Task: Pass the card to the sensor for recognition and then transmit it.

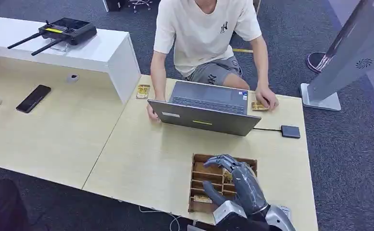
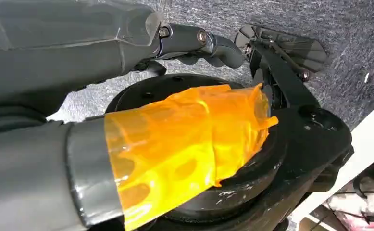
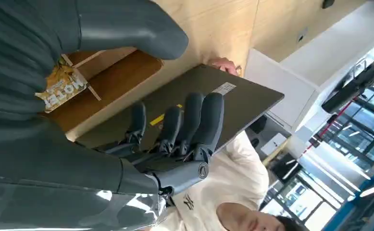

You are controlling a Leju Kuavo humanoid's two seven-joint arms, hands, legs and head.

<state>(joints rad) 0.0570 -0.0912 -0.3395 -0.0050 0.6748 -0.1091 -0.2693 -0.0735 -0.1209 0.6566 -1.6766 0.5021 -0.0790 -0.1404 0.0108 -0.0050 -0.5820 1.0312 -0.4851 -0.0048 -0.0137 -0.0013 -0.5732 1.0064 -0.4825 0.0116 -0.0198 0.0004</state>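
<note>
A wooden slotted card box stands at the table's near edge. My right hand hovers over it with fingers spread and arched, holding nothing. In the right wrist view the same right hand shows fingers apart, and a gold card lies in the box close to the thumb. The small black sensor lies to the right of the laptop, joined to it by a cable. My left hand, its thumb wrapped in orange tape, hangs beside my body and holds nothing.
A person sits behind the laptop with one hand on a gold card; another gold card lies at the laptop's left. A phone and a remote controller are far left. A white kiosk stand rises at right.
</note>
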